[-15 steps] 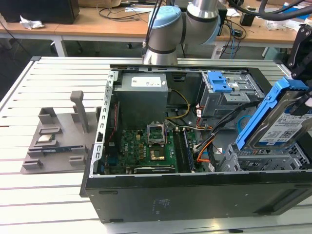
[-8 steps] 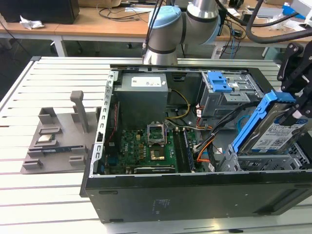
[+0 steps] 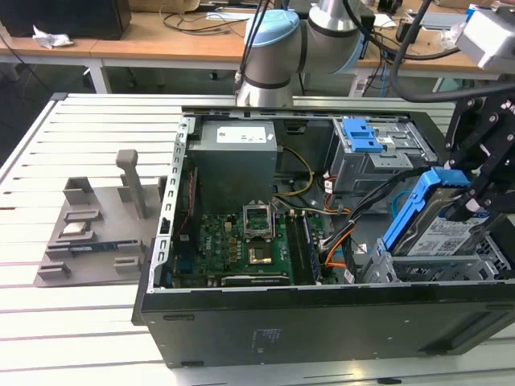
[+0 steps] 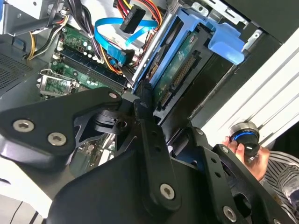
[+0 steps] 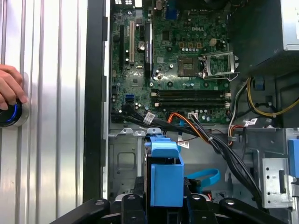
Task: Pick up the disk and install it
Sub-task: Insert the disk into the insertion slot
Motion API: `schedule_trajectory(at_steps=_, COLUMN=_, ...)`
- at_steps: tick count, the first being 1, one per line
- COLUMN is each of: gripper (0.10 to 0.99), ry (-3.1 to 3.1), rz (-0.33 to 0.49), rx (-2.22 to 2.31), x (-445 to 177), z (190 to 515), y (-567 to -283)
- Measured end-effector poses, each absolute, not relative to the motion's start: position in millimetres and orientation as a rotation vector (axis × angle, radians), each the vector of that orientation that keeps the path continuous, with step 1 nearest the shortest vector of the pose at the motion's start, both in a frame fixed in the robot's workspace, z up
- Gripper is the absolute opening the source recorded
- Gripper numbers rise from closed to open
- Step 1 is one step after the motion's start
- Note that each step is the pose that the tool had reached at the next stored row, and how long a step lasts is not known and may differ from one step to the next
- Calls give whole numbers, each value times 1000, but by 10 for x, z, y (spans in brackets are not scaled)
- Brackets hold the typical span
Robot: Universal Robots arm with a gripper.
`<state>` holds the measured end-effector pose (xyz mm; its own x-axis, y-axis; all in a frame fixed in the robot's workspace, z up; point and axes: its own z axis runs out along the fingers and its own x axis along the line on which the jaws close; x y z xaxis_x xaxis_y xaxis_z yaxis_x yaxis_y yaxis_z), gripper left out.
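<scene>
Slatted pale metal forms the surface (image 3: 88, 137), and on it lies an open computer case (image 3: 322, 330) with its side panel off. The robot arm (image 3: 273, 56) rises behind the case and carries the gripper (image 3: 475, 189) over one corner of it.

Well away from the gripper, across the case, sits the grey power-supply box (image 3: 233, 161). Nearer, the green motherboard (image 3: 257, 241) lies flat on the case floor, and a grey drive cage (image 3: 378, 153) topped by a blue latch stands just beside the gripper. Directly below the gripper is the metal drive bay (image 3: 451, 265).

The disk (image 3: 438, 225) — silver body, blue carrier frame — is clamped in the gripper. It is tilted, with its lower end down among the bay's walls and its upper end standing proud of them.

Black and orange cables (image 5: 205, 135) run close past the bay. Outside the case wall, a person's hand (image 5: 9, 88) rests on a round blue-ringed knob (image 4: 246, 136) on the surface.

The pick-up looks done and the installing step is in hand, with the disk not yet seated. Seating it would call for squaring the frame to the bay — and keeping clear of those cables.
</scene>
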<state>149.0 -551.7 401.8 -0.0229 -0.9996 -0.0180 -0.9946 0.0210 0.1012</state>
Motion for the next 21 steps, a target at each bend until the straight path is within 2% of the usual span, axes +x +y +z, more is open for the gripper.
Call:
schedule_trajectory(at_steps=5, gripper=365, ry=-2202, rz=-131, rx=2154, x=1477, z=3881, y=-5517)
schedule_trajectory(at_steps=12, gripper=376, ry=-2202, rz=-131, rx=2154, x=1477, z=3871, y=-5517)
schedule_trajectory(at_steps=13, gripper=439, ry=-2202, rz=-131, rx=2154, x=1477, z=3870, y=-5517)
schedule_trajectory(at_steps=18, gripper=439, ry=-2202, rz=-131, rx=2154, x=1476, z=3870, y=-5517)
schedule_trajectory(at_steps=19, gripper=294, ry=-2202, rz=-131, rx=2154, x=1476, z=3869, y=-5517)
schedule_trajectory(at_steps=20, gripper=294, ry=-2202, rz=-131, rx=2154, x=1477, z=3868, y=-5517)
schedule_trajectory(at_steps=21, gripper=235, ry=-2202, rz=-131, rx=2154, x=1477, z=3868, y=-5517)
